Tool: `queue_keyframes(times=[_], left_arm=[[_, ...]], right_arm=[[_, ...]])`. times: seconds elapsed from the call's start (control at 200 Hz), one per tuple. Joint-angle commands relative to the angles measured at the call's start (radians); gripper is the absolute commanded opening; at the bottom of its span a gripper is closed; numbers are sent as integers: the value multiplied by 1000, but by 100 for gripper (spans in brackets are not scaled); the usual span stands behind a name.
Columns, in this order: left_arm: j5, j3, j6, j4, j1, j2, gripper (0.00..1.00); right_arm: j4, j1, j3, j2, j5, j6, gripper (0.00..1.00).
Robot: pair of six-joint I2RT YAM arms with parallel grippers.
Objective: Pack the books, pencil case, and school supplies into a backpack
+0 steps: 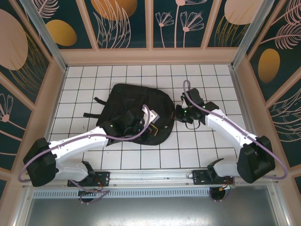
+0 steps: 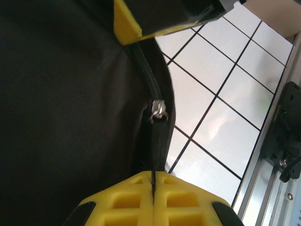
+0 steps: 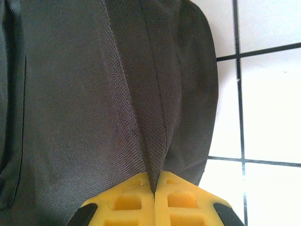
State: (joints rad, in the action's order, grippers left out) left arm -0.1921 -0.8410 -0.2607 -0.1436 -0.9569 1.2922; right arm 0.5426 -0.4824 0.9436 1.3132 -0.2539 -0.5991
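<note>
The black backpack (image 1: 134, 110) lies flat in the middle of the white tiled table. My left gripper (image 1: 150, 123) sits at its near right edge. In the left wrist view this left gripper (image 2: 154, 175) is shut on a thin black strip of the backpack (image 2: 66, 117), just below the silver zip slider (image 2: 158, 112). My right gripper (image 1: 179, 114) is at the bag's right side. Its yellow fingers (image 3: 188, 197) are shut on a pinched fold of the backpack (image 3: 94, 94) fabric. The books, pencil case and school supplies are out of view.
Bare white tiles (image 1: 202, 141) lie to the right of and in front of the bag. A metal rail (image 2: 275, 141) runs along the table's near edge. Patterned walls (image 1: 150, 23) enclose the back and both sides.
</note>
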Motion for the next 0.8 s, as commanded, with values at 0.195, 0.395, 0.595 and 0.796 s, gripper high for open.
queue_keyframes(times=[0.195,0.395,0.595,0.796], left_arm=[[44,34,-66,-36,6,-31,0],[5,2,-89,-8,6,22,16],[30,-118,-104,-55,22,73,53],[-63,-177,-129,-70,34,174,59]], right_arm=[[20,49,6,11,131,61,0],[0,28,17,3,74,78,0],[-17,-19,9,-1,56,127,0],[-69,-33,-15,-52,-20,188,0]])
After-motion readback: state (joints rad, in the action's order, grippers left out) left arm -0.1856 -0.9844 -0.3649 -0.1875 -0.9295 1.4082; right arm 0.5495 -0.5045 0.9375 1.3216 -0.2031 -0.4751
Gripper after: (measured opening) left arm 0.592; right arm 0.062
